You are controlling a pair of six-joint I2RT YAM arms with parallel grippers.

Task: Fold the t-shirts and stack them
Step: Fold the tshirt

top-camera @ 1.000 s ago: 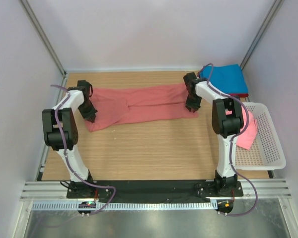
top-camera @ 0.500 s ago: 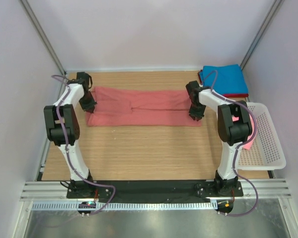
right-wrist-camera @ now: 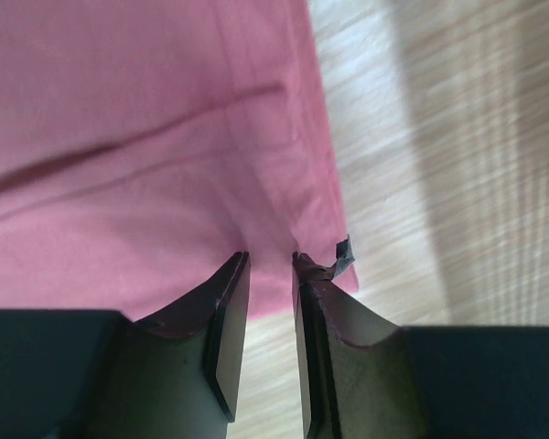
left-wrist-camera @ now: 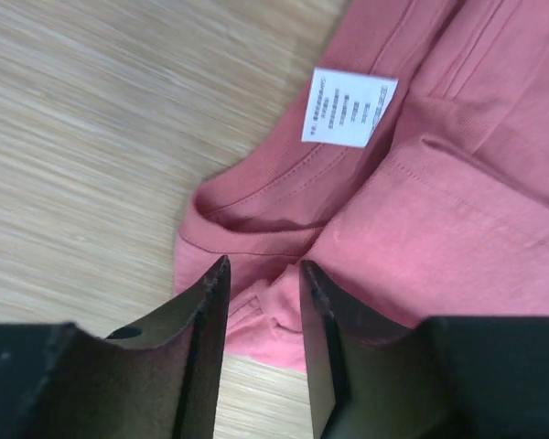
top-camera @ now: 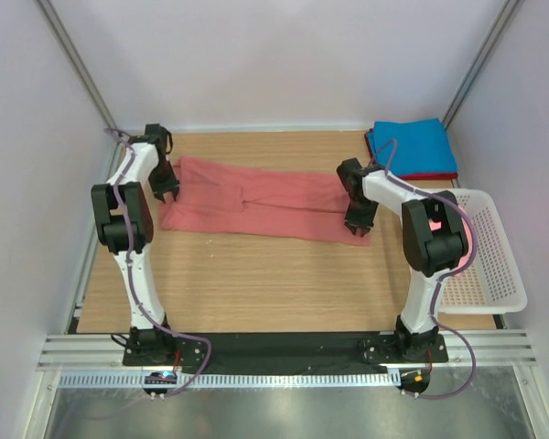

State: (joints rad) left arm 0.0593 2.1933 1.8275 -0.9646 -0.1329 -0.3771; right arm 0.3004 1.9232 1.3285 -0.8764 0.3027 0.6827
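Shirt (top-camera: pixel 256 201) strip has been skewed on the surface (top-camera: pixel 256 283): collar end pulled back by left gripper (top-camera: pixel 167 190), hem end drawn nearer by right gripper (top-camera: pixel 357 230), both part open at the cloth. Cross-fold judged still undone.

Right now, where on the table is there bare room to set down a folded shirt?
The wide strip of table between the red shirt and the near edge is free. The far half is crowded: red shirt across it, blue stack in the right corner.
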